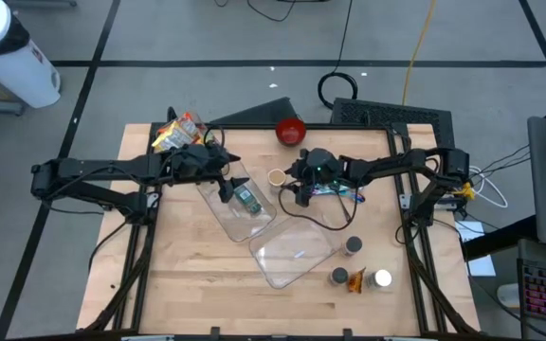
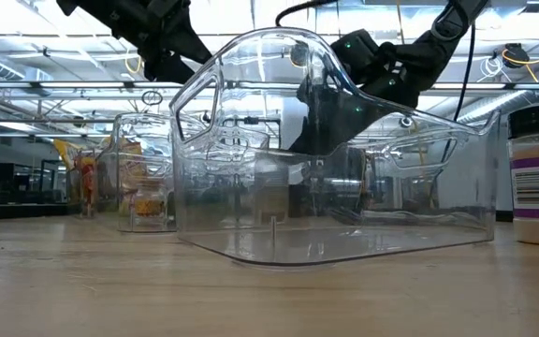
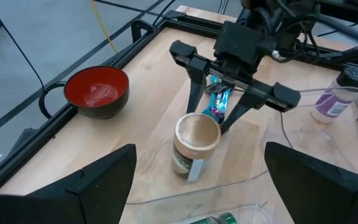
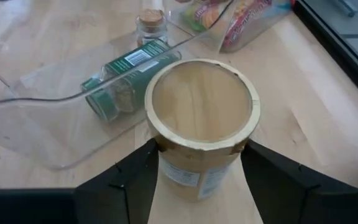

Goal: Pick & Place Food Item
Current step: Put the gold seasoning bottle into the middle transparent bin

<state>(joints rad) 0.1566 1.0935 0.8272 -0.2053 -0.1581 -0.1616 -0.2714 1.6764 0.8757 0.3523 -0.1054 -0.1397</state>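
The right gripper (image 4: 199, 163) has its jaws on either side of a small wooden-lidded jar (image 4: 201, 130), the dark fingers touching or almost touching its sides; whether they already grip it, I cannot tell. The step in hand looks like the grasp itself. Next it calls for a firm squeeze and a straight lift, then a carry to the clear tray (image 1: 218, 201) just beside it, where a green-labelled bottle (image 1: 246, 199) already lies. The jar stands upright, pale lid on top, paper label round its glass body, near the middle of the table's far edge. The left gripper (image 1: 224, 186) hovers over the tray, jaws wide apart and empty.
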